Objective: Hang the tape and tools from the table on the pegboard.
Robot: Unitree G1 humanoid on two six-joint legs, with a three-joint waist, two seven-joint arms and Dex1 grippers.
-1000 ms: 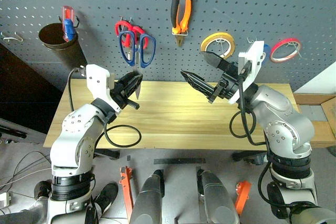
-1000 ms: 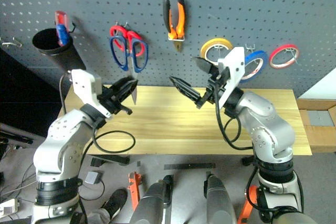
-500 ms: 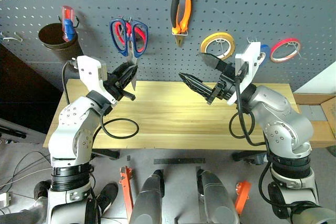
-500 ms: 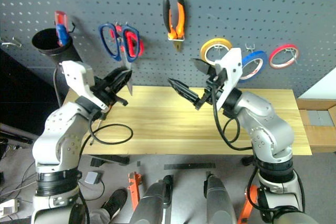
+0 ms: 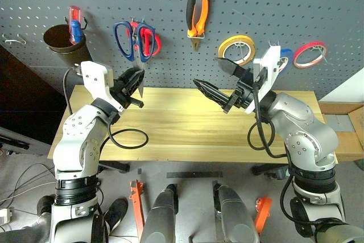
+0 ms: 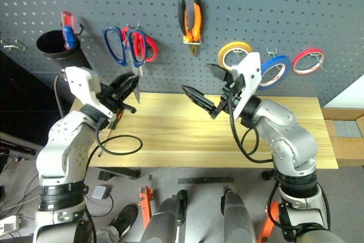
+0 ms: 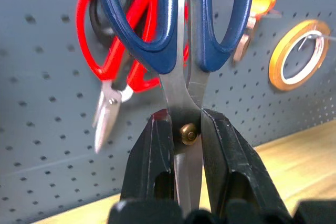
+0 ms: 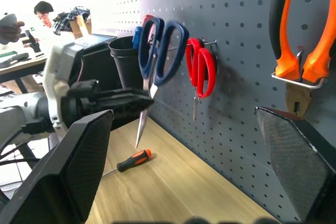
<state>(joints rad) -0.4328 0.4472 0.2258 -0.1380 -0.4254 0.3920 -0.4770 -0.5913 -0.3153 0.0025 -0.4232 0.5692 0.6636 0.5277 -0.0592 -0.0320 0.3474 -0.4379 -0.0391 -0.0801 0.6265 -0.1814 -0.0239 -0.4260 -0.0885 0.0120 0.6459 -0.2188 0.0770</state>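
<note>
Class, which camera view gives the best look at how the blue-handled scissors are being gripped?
The left wrist view: the left gripper is shut on the blue-handled scissors at the pivot, handles up, close up. The eye views show the scissors small, near the pegboard. The right wrist view shows them side-on, blade tips hanging below the gripper.

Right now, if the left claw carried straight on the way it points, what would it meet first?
Most likely the dark grey perforated pegboard, close to the red-handled scissors hanging there. The left claw is shut on the dark-blue-handled scissors, whose handles lead and would arrive first; the remaining gap is unclear.
</note>
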